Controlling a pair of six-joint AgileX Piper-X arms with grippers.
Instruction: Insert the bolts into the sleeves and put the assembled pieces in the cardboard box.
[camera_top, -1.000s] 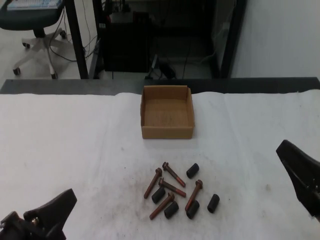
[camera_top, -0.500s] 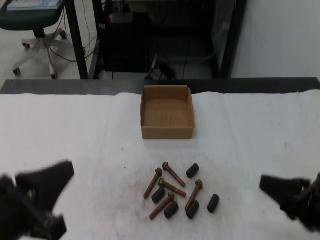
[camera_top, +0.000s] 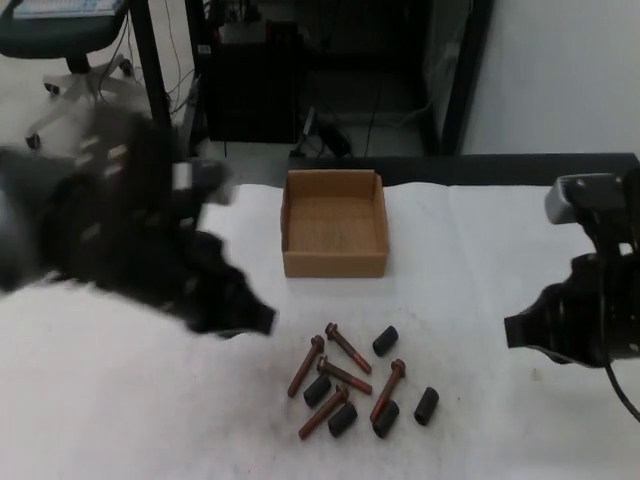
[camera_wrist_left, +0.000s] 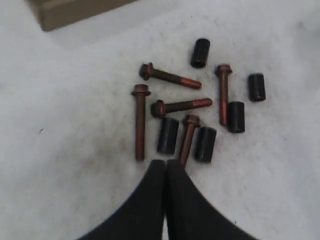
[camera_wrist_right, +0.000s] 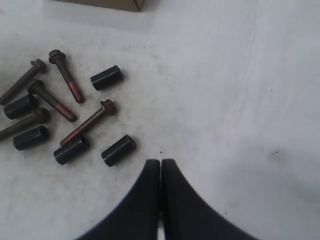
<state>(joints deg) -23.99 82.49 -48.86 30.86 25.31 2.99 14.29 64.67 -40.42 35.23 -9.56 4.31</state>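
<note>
Several copper-brown bolts (camera_top: 345, 348) and black sleeves (camera_top: 385, 341) lie loose in a pile on the white cloth. The open cardboard box (camera_top: 335, 262) stands behind them with nothing visible inside. My left gripper (camera_wrist_left: 165, 162) is shut and empty, just short of a bolt (camera_wrist_left: 187, 140) flanked by two sleeves (camera_wrist_left: 168, 135). In the high view its arm is a blur, with the left gripper (camera_top: 262, 320) left of the pile. My right gripper (camera_wrist_right: 160, 162) is shut and empty, close to one sleeve (camera_wrist_right: 119, 150). The right gripper (camera_top: 515, 330) hangs right of the pile.
The white cloth (camera_top: 480, 240) covers the bench to its dark far edge (camera_top: 520, 165). Bare cloth lies on both sides of the box and in front of the pile. An office chair (camera_top: 75, 40) and dark racks stand behind the bench.
Both arms have come up from the near bench edge and moved inward toward the pile, the left one fast and blurred. Bolts, sleeves and box have not moved.
</note>
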